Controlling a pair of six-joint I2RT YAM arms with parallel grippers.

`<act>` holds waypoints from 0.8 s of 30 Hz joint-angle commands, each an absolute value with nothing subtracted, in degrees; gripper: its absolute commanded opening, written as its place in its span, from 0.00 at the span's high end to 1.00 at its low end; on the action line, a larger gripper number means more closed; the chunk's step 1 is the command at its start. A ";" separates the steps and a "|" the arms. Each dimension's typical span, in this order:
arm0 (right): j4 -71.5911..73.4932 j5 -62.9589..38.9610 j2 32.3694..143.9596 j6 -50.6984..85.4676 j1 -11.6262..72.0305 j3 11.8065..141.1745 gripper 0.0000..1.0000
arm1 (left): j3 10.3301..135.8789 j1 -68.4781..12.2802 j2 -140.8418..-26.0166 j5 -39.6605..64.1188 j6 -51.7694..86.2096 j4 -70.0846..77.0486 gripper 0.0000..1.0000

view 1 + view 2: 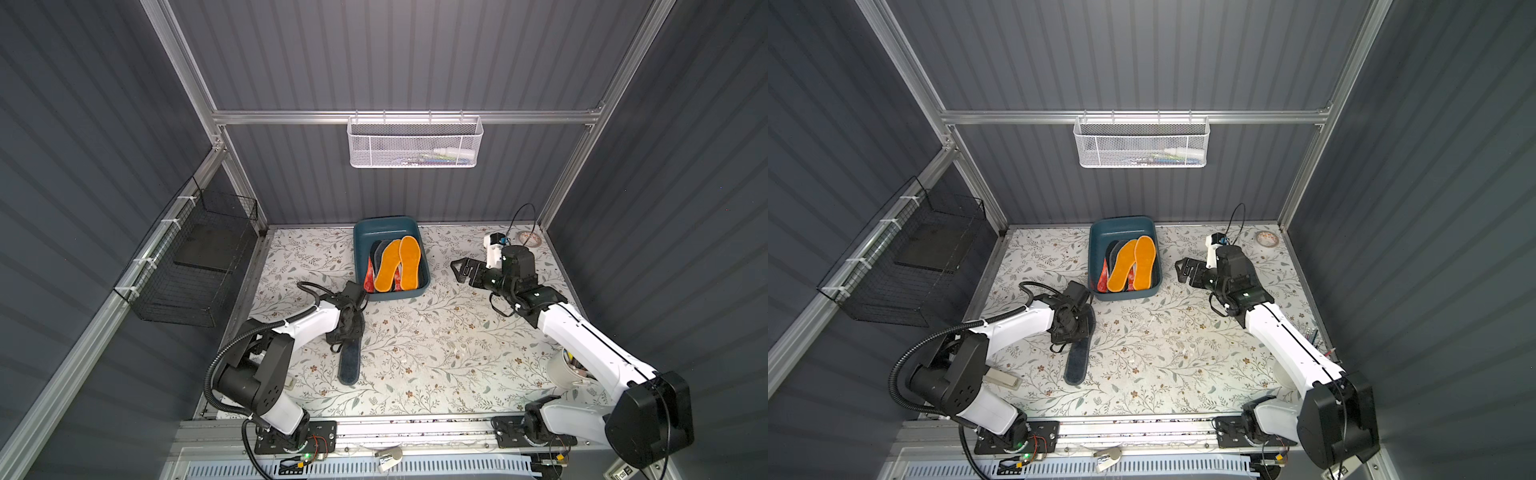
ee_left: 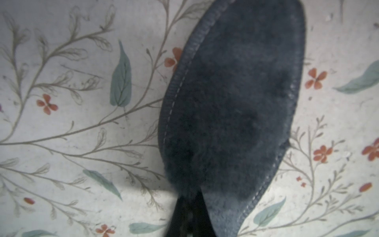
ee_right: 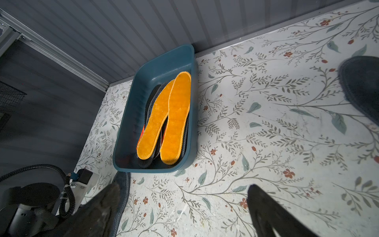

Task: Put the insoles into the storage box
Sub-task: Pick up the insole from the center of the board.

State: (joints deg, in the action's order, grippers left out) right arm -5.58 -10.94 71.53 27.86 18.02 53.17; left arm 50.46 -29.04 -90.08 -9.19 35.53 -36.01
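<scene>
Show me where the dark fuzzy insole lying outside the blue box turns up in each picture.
Both top views: dark insole left of centre, just before the blue box.
Left wrist: it fills the middle.
Right wrist: only its edge, beside the box's near corner.
Shared landmark: the flowered table cover, in all four.

counter (image 1: 436, 353): pale, printed with leafy sprigs and small red flowers, scuffed in places. mid-rear, against the back wall: teal storage box (image 1: 361, 249), standing flat. front left of it: dark grey-blue insole (image 1: 349, 365), fuzzy side up, one end close by the box's near corner. rear right corner: tape roll (image 1: 528, 238). front right: white cup (image 1: 561, 370), upright.
</scene>
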 commanded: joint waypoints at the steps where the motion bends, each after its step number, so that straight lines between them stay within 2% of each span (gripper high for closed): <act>1: -5.33 -11.68 70.41 27.40 17.67 52.73 0.01 | 50.98 -28.74 -86.74 -9.52 35.29 -38.97 1.00; 6: -5.19 -12.38 70.33 27.60 17.66 52.73 0.01 | 49.45 -28.72 -80.16 -8.66 34.53 -36.50 1.00; 17: -2.74 -16.82 72.45 28.98 17.67 53.47 0.01 | 39.23 -28.74 -50.85 -0.89 32.23 -25.70 1.00; 20: -2.45 -19.79 73.09 29.11 17.67 54.13 0.01 | 38.95 -28.74 -50.00 1.54 32.34 -19.93 1.00; 24: -1.32 -25.78 72.23 29.09 17.67 53.74 0.01 | 40.44 -28.74 -54.46 7.03 33.23 -11.72 1.00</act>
